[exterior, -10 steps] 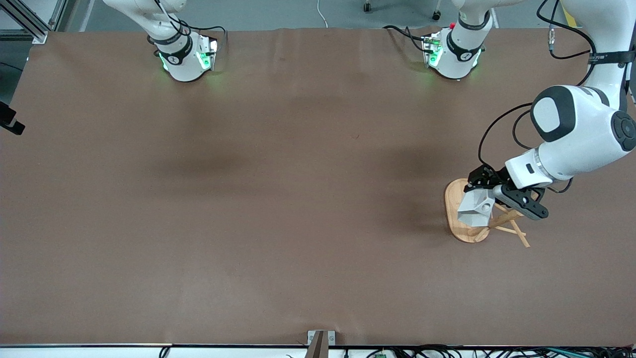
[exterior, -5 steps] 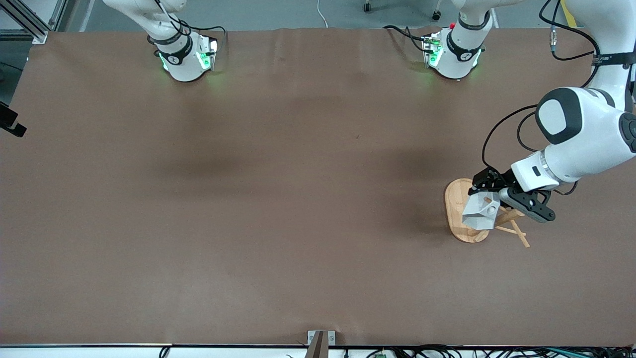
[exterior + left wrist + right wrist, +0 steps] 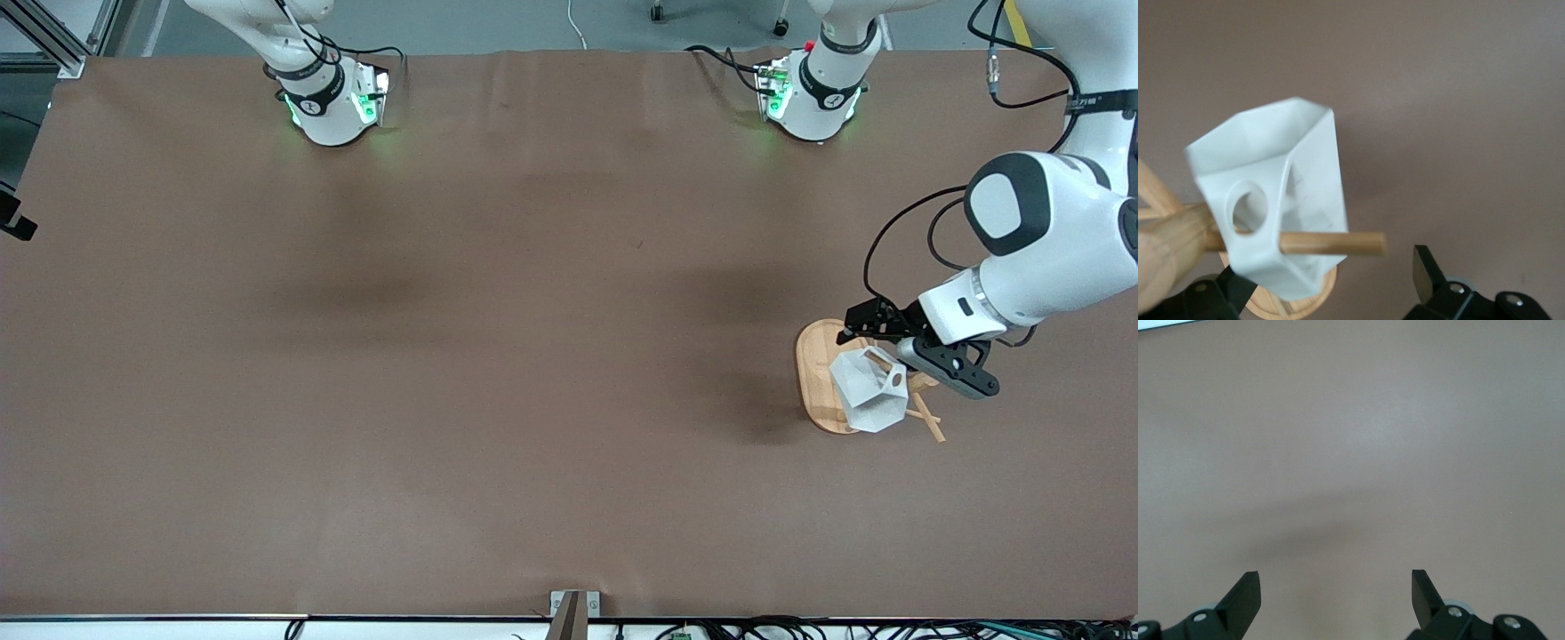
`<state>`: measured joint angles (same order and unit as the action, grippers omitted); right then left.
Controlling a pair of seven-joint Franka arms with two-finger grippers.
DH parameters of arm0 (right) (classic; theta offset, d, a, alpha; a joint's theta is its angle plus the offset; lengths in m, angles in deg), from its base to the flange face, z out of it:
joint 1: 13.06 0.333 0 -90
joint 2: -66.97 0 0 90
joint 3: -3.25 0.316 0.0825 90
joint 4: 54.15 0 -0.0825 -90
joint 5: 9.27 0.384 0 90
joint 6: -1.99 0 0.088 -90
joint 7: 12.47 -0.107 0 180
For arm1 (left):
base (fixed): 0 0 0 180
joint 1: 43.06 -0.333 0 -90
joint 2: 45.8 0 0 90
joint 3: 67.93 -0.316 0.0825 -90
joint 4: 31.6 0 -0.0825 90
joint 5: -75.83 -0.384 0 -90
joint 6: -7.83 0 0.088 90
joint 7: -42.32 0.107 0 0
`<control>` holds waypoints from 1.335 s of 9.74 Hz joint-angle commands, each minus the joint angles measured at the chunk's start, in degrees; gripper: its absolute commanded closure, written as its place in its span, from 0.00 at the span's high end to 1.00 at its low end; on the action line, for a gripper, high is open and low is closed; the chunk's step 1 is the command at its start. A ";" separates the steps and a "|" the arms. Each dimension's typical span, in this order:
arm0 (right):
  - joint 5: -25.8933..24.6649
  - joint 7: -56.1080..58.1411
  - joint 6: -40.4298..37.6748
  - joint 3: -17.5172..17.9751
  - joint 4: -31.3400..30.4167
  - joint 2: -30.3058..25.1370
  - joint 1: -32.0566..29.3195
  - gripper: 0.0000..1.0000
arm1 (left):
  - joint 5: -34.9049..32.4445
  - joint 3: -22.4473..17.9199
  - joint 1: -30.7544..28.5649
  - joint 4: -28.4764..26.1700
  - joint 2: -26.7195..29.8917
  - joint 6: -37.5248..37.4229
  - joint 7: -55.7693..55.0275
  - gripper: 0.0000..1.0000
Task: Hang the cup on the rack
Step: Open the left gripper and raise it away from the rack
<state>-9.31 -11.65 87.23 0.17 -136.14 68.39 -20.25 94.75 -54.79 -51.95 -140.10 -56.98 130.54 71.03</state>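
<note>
The white faceted cup [image 3: 869,391] hangs on a thin peg of the bamboo rack [image 3: 813,378], tilted over the rack's oval base. In the left wrist view the peg [image 3: 1338,243] runs through the cup's [image 3: 1298,173] blocky handle, just below its round hole, and sticks out past it. My left gripper [image 3: 902,351] is open beside the cup, over the rack, its jaws spread wide and not gripping the cup [image 3: 1331,280]. My right gripper [image 3: 1335,587] is open and empty over bare table; only a black tip of it shows at the left edge of the front view.
The brown table cover [image 3: 533,356] has both arm bases along its edge farthest from the front camera. The rack stands toward the left arm's end. Other pegs [image 3: 929,425] stick out past the base.
The left gripper has let go of the cup, which has swung down on the peg and turned. The left hand has drawn back a little from the rack.
</note>
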 commanded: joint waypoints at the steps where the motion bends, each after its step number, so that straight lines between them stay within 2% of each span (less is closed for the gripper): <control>1: -0.85 -0.38 0.37 0.45 -0.71 -0.72 -0.55 1.00 | -0.11 -0.22 0.54 -1.45 5.44 -5.96 -5.93 1.00; 3: -0.76 -0.47 0.90 0.36 -0.71 -0.63 -0.55 1.00 | -6.23 0.30 0.63 -1.36 10.54 -10.89 -14.08 1.00; 5: -0.76 -0.47 0.90 0.27 -0.71 -0.72 -1.07 1.00 | -11.16 0.22 3.60 -1.01 14.94 -15.37 -22.26 1.00; 7: -0.85 -0.38 0.73 0.27 -0.71 -0.72 -1.08 1.00 | -14.95 -0.39 3.88 0.04 17.59 -16.97 -22.23 1.00; 9: -0.93 -0.38 0.81 0.36 -0.36 -0.72 -0.99 1.00 | -14.97 -3.45 4.14 1.88 18.99 -21.17 -19.41 1.00; 10: -0.93 -0.29 0.81 0.45 -0.27 -0.72 -0.73 1.00 | -14.97 -3.99 4.40 3.98 19.52 -24.24 -20.01 1.00; 12: -0.85 -0.38 0.81 0.45 -0.27 -0.72 -0.90 1.00 | -15.84 -4.70 4.93 4.79 21.72 -30.40 -24.12 1.00; 13: -0.84 -0.47 0.81 0.36 -0.27 -0.72 -0.90 1.00 | -18.80 -4.79 6.15 5.23 22.60 -31.47 -26.06 1.00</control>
<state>-9.54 -11.75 87.77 0.19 -136.06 68.37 -20.81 79.05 -59.21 -47.52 -134.06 -35.15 101.05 47.71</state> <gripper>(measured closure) 0.000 0.000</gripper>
